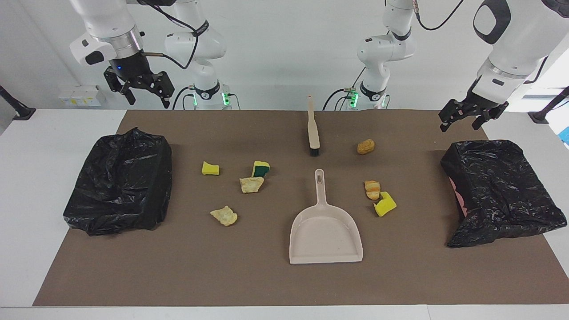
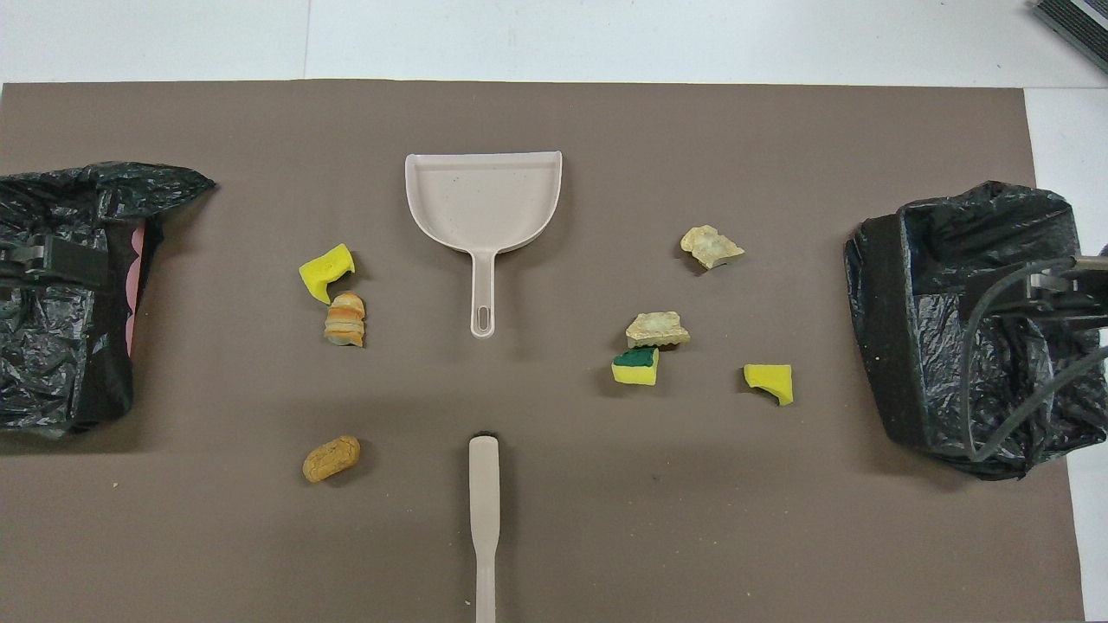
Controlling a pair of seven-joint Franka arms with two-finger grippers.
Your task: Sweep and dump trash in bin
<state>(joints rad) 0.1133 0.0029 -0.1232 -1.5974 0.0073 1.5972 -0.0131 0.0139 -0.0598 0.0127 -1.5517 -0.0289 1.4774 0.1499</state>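
Your left hand hung released above the bin at the left arm's end; your right hand hung released above the other bin. Seven trash scraps lay around the dustpan, from its 9 to 3 o'clock. The brush lay at 12.

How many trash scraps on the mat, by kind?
Plain yellow sponge bits: 2
Yellow-and-green sponge: 1
Tan or orange bread-like lumps: 4
Total: 7
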